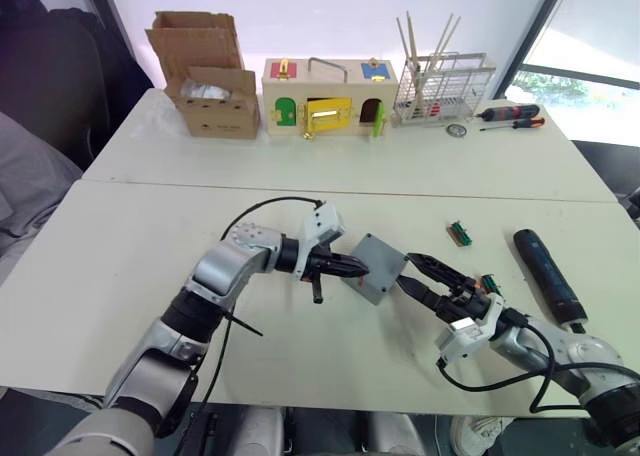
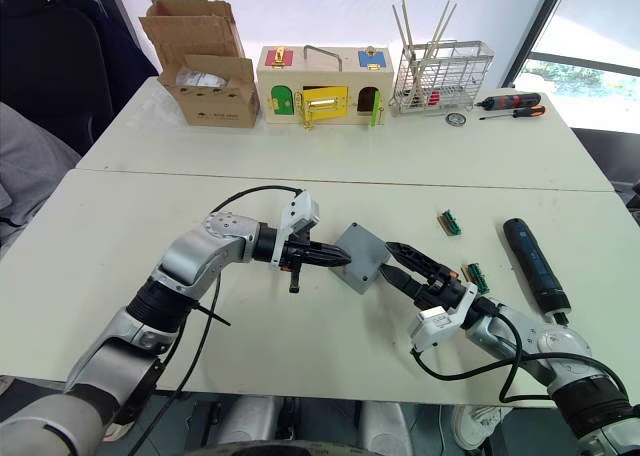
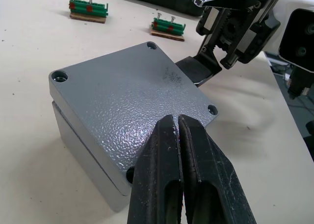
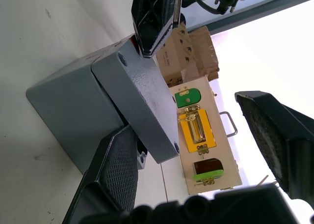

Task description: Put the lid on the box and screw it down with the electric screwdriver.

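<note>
The grey box (image 1: 366, 281) stands mid-table with the grey lid (image 3: 132, 94) lying on top of it, a seam showing between them. My left gripper (image 1: 355, 269) is shut, and its tips (image 3: 174, 123) rest on the lid's edge. From the other side my right gripper (image 2: 397, 263) stands open. One finger (image 4: 115, 170) lies against the box wall (image 4: 68, 111) under the lid's rim, while the other finger is held apart from it. The dark electric screwdriver (image 1: 548, 274) lies on the table to the right, beyond my right arm.
Two green terminal blocks (image 1: 460, 233) (image 1: 490, 282) lie between box and screwdriver. Along the far edge stand a cardboard box (image 1: 205, 76), a wooden box with coloured doors (image 1: 325, 101), a wire rack (image 1: 440, 86) and hand screwdrivers (image 1: 510, 114).
</note>
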### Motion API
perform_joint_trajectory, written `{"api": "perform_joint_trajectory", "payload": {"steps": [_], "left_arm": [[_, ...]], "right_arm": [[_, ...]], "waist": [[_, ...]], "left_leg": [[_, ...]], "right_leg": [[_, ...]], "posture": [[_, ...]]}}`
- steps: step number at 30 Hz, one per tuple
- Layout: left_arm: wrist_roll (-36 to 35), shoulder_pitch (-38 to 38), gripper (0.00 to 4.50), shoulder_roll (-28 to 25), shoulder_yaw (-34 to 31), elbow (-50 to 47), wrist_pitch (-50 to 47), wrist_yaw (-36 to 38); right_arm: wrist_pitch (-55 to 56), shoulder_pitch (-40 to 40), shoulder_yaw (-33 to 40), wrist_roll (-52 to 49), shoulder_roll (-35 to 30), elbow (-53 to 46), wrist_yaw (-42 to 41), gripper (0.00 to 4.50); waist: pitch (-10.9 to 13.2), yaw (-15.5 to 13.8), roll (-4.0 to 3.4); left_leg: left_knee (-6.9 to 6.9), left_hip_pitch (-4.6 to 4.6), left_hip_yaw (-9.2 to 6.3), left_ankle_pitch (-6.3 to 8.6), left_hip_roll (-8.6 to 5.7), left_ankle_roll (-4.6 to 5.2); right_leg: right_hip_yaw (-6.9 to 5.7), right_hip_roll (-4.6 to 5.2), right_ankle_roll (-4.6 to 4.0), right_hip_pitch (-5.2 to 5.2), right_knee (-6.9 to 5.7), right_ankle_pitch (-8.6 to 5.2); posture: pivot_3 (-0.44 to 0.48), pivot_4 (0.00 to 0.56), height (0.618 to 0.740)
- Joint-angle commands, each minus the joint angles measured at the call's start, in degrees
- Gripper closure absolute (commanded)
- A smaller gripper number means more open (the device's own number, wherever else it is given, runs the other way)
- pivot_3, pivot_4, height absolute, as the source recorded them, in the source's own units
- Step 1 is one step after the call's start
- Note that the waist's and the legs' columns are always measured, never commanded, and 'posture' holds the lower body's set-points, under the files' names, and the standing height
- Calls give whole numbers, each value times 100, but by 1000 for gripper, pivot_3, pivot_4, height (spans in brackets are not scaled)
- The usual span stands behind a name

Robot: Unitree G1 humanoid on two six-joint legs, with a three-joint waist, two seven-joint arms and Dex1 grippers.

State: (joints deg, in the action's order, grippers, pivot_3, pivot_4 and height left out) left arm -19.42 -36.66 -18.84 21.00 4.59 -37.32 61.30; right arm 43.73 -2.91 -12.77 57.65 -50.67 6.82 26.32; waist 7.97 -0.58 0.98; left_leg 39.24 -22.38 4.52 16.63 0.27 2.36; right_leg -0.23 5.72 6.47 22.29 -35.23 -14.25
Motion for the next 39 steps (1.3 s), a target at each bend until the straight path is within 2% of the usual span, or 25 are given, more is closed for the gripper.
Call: {"api": "perform_joint_trajectory", "payload": {"steps": [1,14,18,20,23,24,26,29,33,36,39], "left_arm": [[-113,15,4401,42,-137,-126,-262,-108],[-334,8,4401,-22,-277,-420,-550,-194],[-408,18,4401,-39,-368,-509,-631,-224],[-459,3,4401,-26,-439,-545,-676,-253],[-660,-68,4401,-18,-665,-677,-784,-323],[-735,-92,4401,-8,-752,-720,-829,-357],[-862,-143,4401,12,-929,-811,-924,-449],[-1107,-222,4401,9,-1254,-994,-1064,-588],[-1296,-328,4401,-52,-1626,-1054,-1182,-845],[-1035,-302,4401,-216,-1682,-809,-1049,-1122],[-526,-152,4401,-339,-1393,-145,-559,-1222]], "right_arm": [[-74,201,4,-80,-122,123,-240,828],[-176,448,130,-182,-135,-1,-317,828],[-191,506,191,-264,-155,-56,-343,1881],[-196,540,235,-347,-152,-98,-376,2711],[-254,602,354,-729,-75,-238,-650,4249],[-271,622,387,-873,-43,-273,-770,4479],[-307,683,440,-1177,15,-360,-1025,4479],[-443,854,508,-1972,127,-523,-1605,4479],[-894,1100,553,-3721,372,-889,-2766,4479],[-1928,1254,436,-5544,583,-1572,-4024,4479],[-3040,1368,399,-6764,656,-2248,-4894,4479]], "waist": [[0,-5,0],[15,40,-12],[17,34,-12],[18,32,-12],[22,41,-6],[22,43,-5],[25,46,-10],[31,32,-11],[37,30,-11],[40,33,-14],[40,30,-15]], "left_leg": [[0,-1,0,0,-1,0],[-9,-17,7,0,-5,0],[-9,-18,7,0,-7,0],[-9,-19,7,0,-7,0],[-9,-20,6,0,-6,0],[-9,-20,6,0,-6,0],[-9,-20,6,0,-6,-1],[-11,-22,5,0,-6,-1],[-10,-21,3,0,-5,0],[-10,-21,2,1,-4,0],[-11,-21,0,2,0,-1]], "right_leg": [[0,2,0,0,0,0],[0,9,0,26,0,0],[0,11,0,26,0,0],[0,11,0,28,0,-1],[0,12,0,28,0,0],[0,12,0,28,0,0],[0,13,0,28,0,0],[0,14,0,29,1,0],[-2,16,1,27,2,0],[-2,19,1,26,2,1],[-2,28,1,26,2,1]], "posture": [[0,150,729],[0,150,729],[0,150,729],[0,150,729],[0,150,729],[0,150,729],[0,150,729],[0,150,729],[0,150,729],[0,150,729],[0,150,729]]}}
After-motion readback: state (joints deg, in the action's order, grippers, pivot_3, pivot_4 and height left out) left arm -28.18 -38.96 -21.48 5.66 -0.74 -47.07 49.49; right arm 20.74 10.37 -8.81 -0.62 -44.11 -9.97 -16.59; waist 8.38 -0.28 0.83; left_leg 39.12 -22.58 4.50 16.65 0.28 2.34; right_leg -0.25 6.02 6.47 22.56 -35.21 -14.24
